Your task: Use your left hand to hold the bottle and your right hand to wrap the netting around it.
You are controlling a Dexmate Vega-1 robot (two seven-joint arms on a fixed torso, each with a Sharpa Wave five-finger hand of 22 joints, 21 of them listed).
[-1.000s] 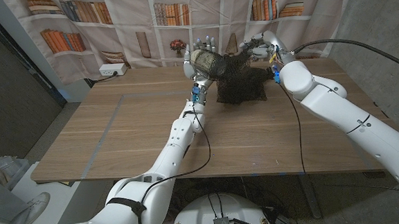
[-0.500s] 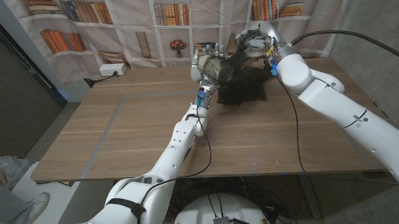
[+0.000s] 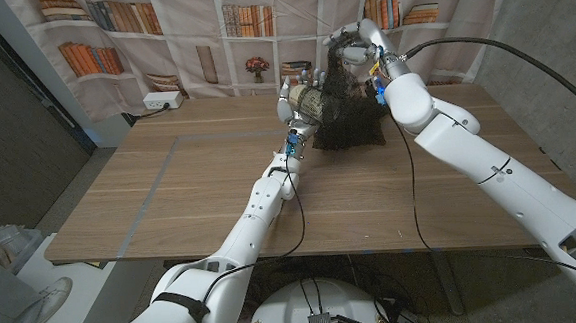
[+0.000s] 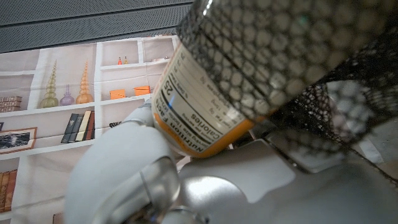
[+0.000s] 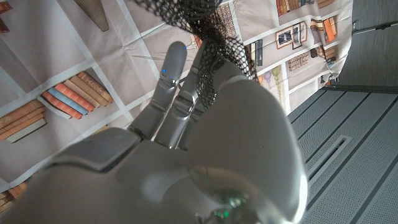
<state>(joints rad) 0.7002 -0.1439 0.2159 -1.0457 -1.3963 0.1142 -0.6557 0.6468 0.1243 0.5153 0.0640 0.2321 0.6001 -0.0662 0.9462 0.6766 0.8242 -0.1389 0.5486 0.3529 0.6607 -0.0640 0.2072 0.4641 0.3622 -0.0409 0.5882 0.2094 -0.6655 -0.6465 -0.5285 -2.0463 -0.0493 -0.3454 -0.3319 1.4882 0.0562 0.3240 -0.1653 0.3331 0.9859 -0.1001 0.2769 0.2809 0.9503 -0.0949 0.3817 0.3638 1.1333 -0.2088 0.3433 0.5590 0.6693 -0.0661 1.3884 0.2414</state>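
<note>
Near the far edge of the wooden table, left hand grips the white-labelled, orange-banded plastic bottle aloft, right hand pinches the limp black mesh netting above it; netting likely light, snag-prone, best held by a gathered edge.

Head view looks down over surface; wrist views sit close behind each hand, sharing netting.

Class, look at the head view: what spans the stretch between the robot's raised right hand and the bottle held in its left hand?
Black netting stretches from the right hand down to the bottle gripped by the left hand, as the head view shows.
</note>
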